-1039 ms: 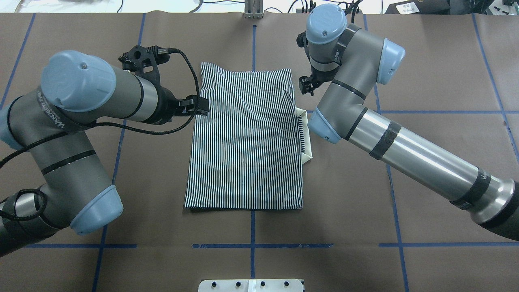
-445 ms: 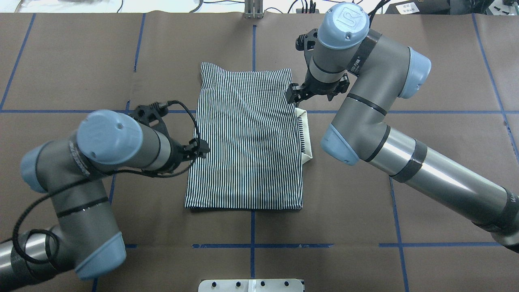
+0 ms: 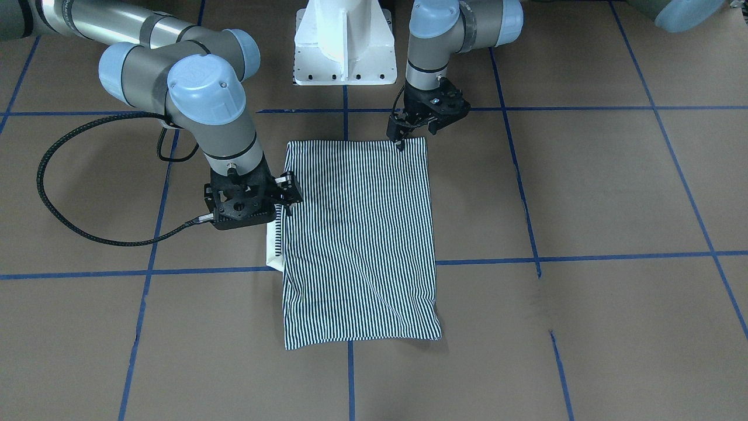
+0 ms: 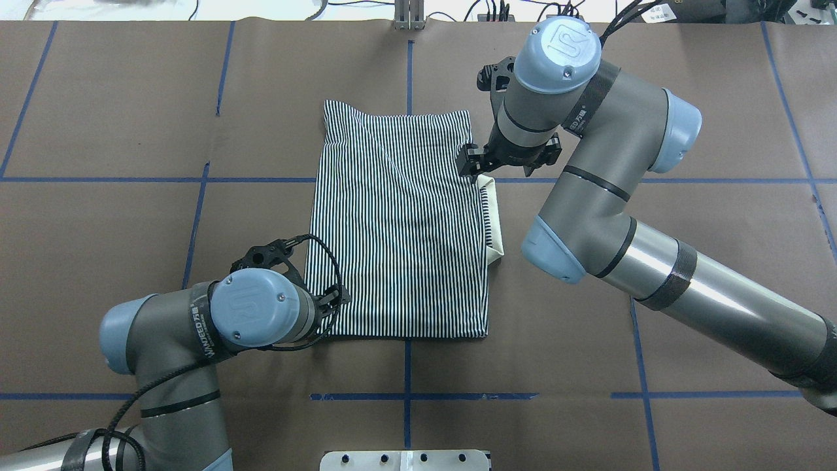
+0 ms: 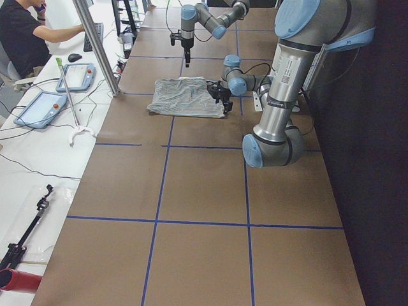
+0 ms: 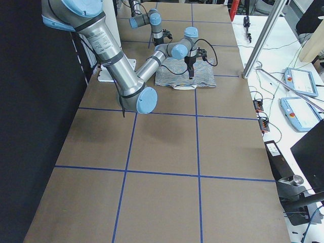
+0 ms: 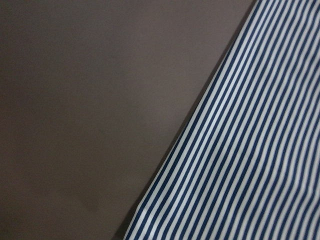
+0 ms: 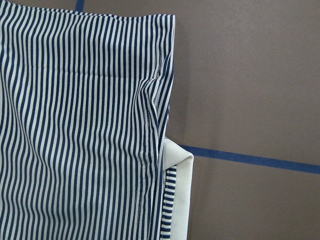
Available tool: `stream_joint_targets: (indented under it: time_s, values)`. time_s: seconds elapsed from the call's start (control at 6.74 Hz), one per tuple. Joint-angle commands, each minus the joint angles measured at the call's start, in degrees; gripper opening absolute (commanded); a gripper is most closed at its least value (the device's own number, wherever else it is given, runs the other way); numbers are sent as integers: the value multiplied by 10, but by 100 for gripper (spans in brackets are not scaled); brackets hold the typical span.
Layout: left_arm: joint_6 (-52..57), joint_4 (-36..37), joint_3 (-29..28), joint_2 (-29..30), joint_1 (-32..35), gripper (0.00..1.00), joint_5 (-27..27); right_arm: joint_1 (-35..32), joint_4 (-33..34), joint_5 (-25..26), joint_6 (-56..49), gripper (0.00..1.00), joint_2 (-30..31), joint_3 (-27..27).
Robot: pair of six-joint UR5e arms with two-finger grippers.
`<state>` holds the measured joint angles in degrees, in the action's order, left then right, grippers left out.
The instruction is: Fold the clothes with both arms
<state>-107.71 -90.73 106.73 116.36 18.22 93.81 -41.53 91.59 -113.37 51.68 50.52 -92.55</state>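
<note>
The short-sleeved polo shirt with thin navy-and-white stripes (image 4: 399,229) lies flat, folded into an upright rectangle, at the middle of the brown paper-covered worktop (image 4: 98,98), straddling the centre line of the blue tape grid (image 4: 407,366). Its plain cream collar (image 4: 495,219) sticks out from under the striped layer along the edge on the robot's right. The right arm's black tool (image 4: 469,167) hangs over that same edge, just beyond the far end of the collar; its fingers appear spread apart and hold nothing. The left arm's black tool (image 4: 337,301) sits at the shirt's near left corner, close above the cloth edge; it is wide open and holds nothing, and its wrist view shows only striped fabric and worktop. Both grey-silver arms reach in from opposite sides. The white pedestal base (image 3: 345,47) stands behind the shirt.
</note>
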Motion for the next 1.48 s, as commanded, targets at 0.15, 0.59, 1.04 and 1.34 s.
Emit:
stream_joint_targets:
  time_s: [0.15,0.59,1.04,1.34]
  values:
    - [-9,6,-26,6,-5,98,-18,0,0,0,2,100,2,-1]
    - [-9,6,-26,4,-6,70,-18,1,0,0,0,100,5,-3]
    - [-7,12,-21,2,-8,0,-19,0,0,0,-2,100,6,-2]
    - [1,40,-13,11,-12,0,-17,1,0,0,-2,100,9,-3]
